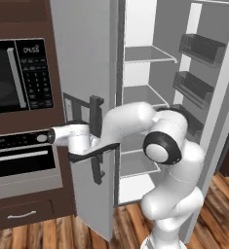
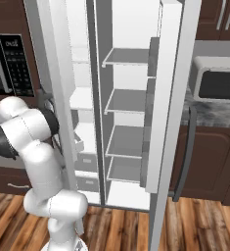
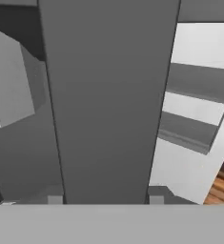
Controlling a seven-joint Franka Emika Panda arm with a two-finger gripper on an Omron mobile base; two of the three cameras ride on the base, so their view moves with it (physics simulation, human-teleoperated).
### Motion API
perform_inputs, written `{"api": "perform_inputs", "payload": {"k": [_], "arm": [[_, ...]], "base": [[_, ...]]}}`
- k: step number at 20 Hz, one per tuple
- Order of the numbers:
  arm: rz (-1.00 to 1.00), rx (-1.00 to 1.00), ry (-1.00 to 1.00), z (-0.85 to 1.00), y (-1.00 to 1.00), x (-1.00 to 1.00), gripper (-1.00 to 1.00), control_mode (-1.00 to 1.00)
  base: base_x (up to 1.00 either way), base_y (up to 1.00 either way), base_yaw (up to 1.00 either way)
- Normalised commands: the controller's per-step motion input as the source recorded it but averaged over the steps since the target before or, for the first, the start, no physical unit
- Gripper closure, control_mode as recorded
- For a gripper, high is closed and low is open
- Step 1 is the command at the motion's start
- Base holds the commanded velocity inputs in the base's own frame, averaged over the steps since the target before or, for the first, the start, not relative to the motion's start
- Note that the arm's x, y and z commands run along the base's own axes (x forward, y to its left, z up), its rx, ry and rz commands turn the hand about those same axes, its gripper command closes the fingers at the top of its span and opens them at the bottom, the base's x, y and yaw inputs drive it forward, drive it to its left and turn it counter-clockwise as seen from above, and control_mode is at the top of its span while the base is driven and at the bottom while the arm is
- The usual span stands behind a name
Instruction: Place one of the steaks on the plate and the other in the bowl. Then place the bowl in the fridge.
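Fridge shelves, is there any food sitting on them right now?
No, in the right base view the white shelves inside the open fridge are all bare, with no food or bowl on them.

A: So this is a home kitchen?

B: Yep. Tall grey fridge (image 2: 131, 98) standing open with white shelves (image 2: 128, 100) inside, black built-in microwave (image 1: 18, 75) with an oven (image 1: 21, 163) under it in dark wood cabinets (image 1: 18, 214).

A: Anything else?

B: Stone-look counter (image 2: 212, 113) with a small toaster oven (image 2: 217, 81), plank wood floor (image 2: 195, 230).
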Motion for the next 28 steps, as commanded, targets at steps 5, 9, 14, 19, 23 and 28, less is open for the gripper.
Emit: {"api": "perform_inputs", "payload": {"k": [5, 9, 14, 19, 23, 28], "arm": [[-0.23, -0.03, -0.09, 0.0, 0.36, -0.17, -1.0, -1.0], [-0.18, -0.05, -0.23, 0.08, 0.01, -0.43, -1.0, -1.0], [-0.21, -0.03, -0.38, 0.18, 0.0, -0.69, -1.0, -1.0], [-0.04, 0.0, -0.15, 0.02, 0.37, -0.72, -1.0, -1.0], [0.01, -0.06, -0.02, 0.05, 0.49, -0.25, -1.0, -1.0], [-0.04, -0.06, 0.0, 0.06, 0.03, -0.23, -1.0, -1.0]], "base": [[0.0, 0.0, 0.0], [0.0, 0.0, 0.0], [0.0, 0.0, 0.0], [0.0, 0.0, 0.0], [0.0, 0.0, 0.0], [0.0, 0.0, 0.0]]}}
